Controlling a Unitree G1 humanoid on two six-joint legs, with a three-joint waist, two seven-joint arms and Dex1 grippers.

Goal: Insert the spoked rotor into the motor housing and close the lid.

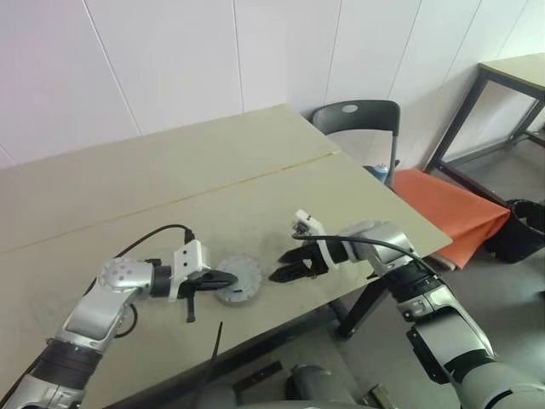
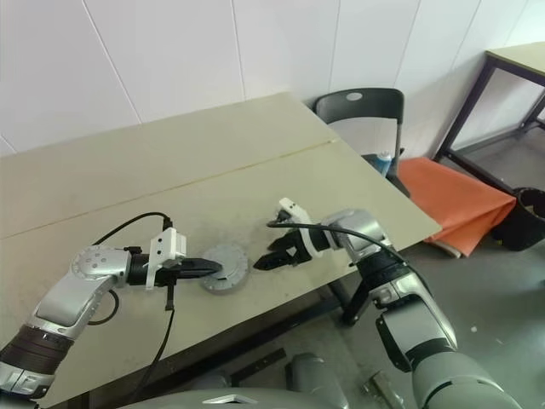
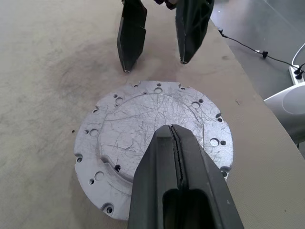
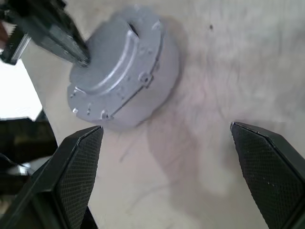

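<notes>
The motor housing (image 1: 238, 279) sits on the tan table (image 1: 170, 196) near its front edge, a round silver-grey puck. Its lid (image 3: 143, 129), scratched and ringed with small holes, lies flat on top and covers the inside. The spoked rotor is hidden. My left gripper (image 1: 228, 278) is shut, and its fingertips (image 3: 171, 136) lie on the lid's top face. My right gripper (image 1: 285, 274) hangs open just to the right of the housing (image 4: 124, 71), apart from it, with nothing between its fingers (image 4: 81, 167).
The table's front edge runs close below both grippers. A dark chair (image 1: 358, 119) stands at the table's right end, with an orange cloth (image 1: 443, 209) and a black bin (image 1: 524, 226) beyond it. Another table (image 1: 519, 72) stands at the far right.
</notes>
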